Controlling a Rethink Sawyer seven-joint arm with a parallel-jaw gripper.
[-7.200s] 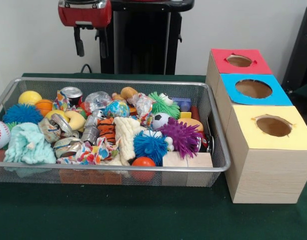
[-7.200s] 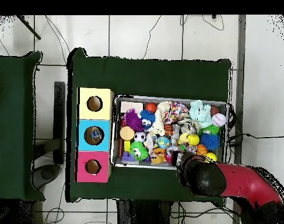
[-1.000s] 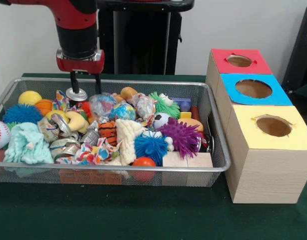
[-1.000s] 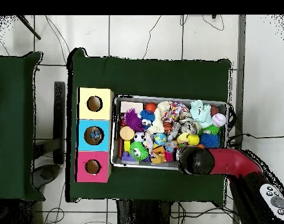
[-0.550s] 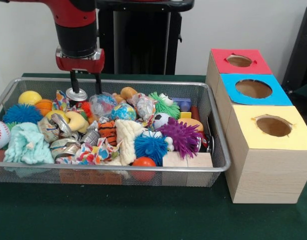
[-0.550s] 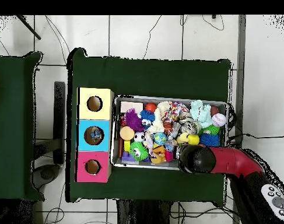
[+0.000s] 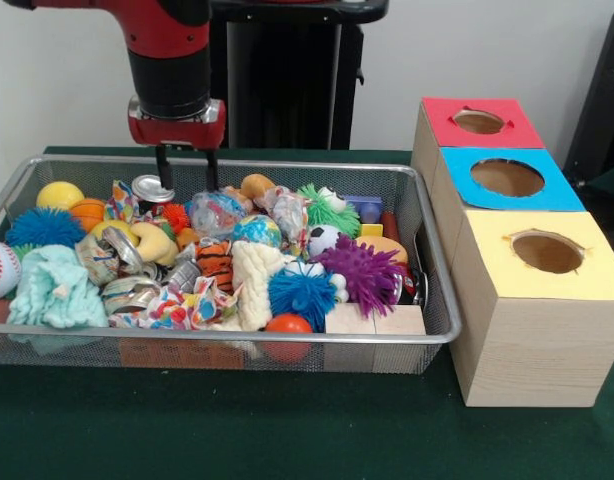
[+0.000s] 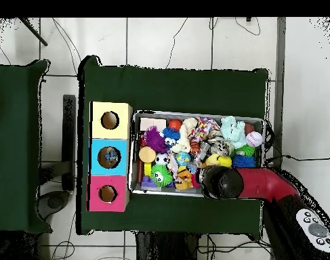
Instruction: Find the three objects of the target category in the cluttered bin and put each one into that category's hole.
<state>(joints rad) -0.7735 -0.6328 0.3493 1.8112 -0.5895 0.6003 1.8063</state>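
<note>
1. The red and black arm's tool has shifted toward the boxes since a second ago.
2. Fingers parted, empty, above the clear crinkled plastic bottle.
3. Bottle lies in the silver wire-mesh bin.

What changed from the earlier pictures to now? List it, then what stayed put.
The arm came in from its drawn-back spot and lowered the gripper into the bin's far side. In the last second it slid from over the silver can toward the crinkly clear bottle. Fingers stand apart; nothing held. Nearby toys were nudged slightly. The three boxes stayed as they were.
</note>
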